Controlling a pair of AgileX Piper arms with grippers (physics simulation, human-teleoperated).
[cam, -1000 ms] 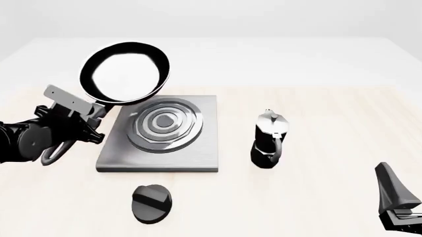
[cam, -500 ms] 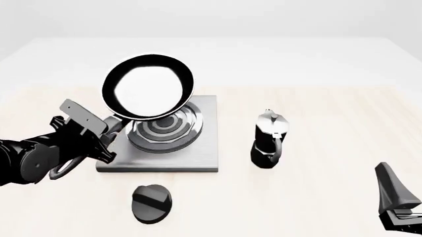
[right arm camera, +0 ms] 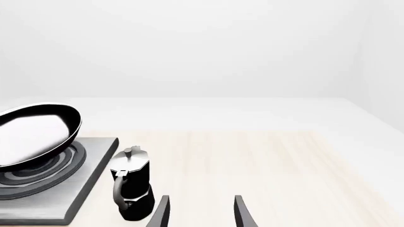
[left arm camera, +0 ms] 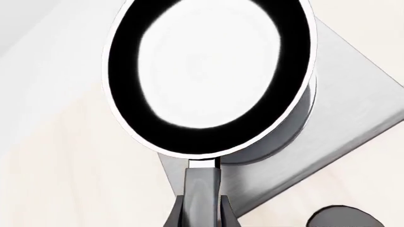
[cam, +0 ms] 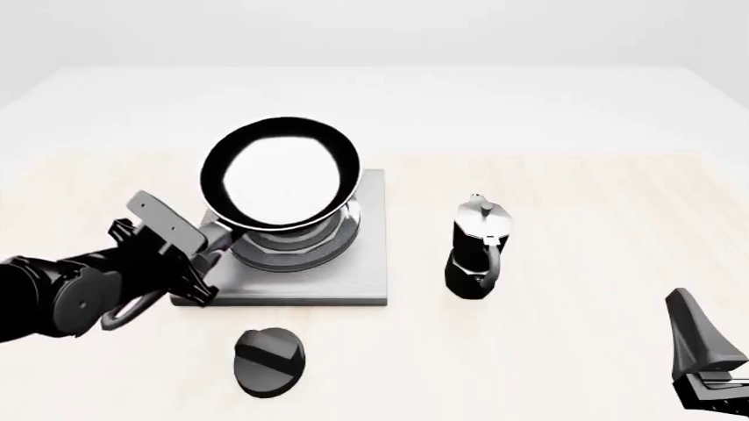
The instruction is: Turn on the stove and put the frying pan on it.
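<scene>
Above the stove (cam: 351,281), we hold the frying pan (cam: 281,175) tilted over the burner rings, not yet seated. Our left gripper (cam: 193,254) is closed on the pan's handle (left arm camera: 202,189). Our right gripper (right arm camera: 200,213) rests open and empty, well right of the stove. We judge the pan rigid, glossy and front-heavy; grip the handle firmly. Before the stove, the knob (cam: 269,360) lies untouched.
</scene>
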